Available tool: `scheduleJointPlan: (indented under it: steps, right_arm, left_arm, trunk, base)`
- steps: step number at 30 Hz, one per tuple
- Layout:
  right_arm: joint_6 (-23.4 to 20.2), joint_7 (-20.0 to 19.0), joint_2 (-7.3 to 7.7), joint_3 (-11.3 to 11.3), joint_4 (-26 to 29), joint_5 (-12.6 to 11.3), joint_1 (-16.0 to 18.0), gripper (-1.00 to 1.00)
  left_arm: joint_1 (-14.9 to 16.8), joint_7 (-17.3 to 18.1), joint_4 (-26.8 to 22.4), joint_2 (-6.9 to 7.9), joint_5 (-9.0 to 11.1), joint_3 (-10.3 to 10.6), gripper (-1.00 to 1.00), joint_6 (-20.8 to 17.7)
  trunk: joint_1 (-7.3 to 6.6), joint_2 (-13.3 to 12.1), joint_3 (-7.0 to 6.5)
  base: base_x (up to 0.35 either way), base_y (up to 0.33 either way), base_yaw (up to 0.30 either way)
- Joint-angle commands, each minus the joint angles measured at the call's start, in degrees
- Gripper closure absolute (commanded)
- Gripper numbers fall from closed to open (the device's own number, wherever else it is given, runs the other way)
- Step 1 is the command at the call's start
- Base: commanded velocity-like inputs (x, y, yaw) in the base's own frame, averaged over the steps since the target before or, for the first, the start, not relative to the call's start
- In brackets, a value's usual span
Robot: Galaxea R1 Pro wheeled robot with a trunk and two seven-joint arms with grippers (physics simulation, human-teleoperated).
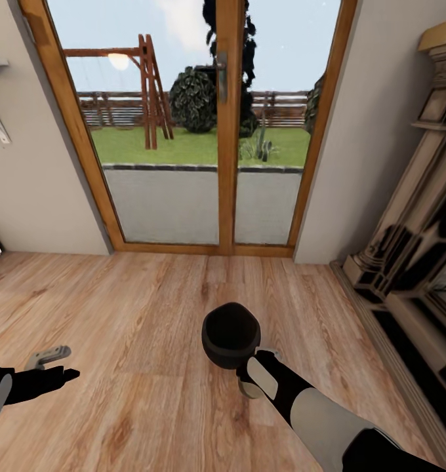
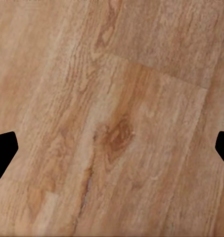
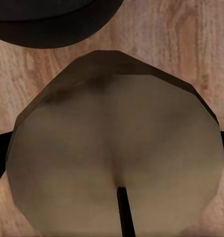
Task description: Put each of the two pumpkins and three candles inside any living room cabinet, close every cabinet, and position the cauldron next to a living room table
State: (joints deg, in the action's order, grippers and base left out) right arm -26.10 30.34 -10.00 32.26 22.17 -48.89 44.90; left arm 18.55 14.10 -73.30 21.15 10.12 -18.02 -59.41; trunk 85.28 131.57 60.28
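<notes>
Nearest: left gripper [image 1: 52, 367] spread wide over bare wood floor [image 2: 112, 74], holding nothing. Alongside: right gripper [image 1: 256, 375] apparently clamped across the sides of an off-white candle [image 3: 116, 158], low above the planks. Probably light, stiff, waxy-slick; best pinched mid-body, never by the wick. Just beyond, nearly touching: cauldron [image 1: 231, 334], upright on the floor, likely heavy, best gripped at the rim. Farthest: glass doors [image 1: 183, 131].

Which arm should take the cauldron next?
Left, probably. The left tool is open and empty over bare floor. The right tool is beside the cauldron but has a candle between its fingers.
</notes>
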Motion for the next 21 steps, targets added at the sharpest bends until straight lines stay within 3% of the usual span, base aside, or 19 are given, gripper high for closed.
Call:
scheduleJointPlan:
  steps: [1,21]
  right_arm:
    - [0.2,0.0,0.00,0.0,0.0,-0.2,0.0,1.00]
    - [0.0,0.1,0.00,0.2,0.0,-0.2,-0.1,1.00]
  left_arm:
    - [0.0,0.0,0.0,0.01,0.0,0.0,-1.00,0.0]
    - [0.0,0.0,0.0,0.03,-0.1,0.0,-1.00,0.0]
  trunk:
    - [-0.23,-0.4,-0.15]
    - [-4.62,-8.4,-3.68]
  base:
    - [0.000,0.000,0.000]
    - [0.000,0.000,0.000]
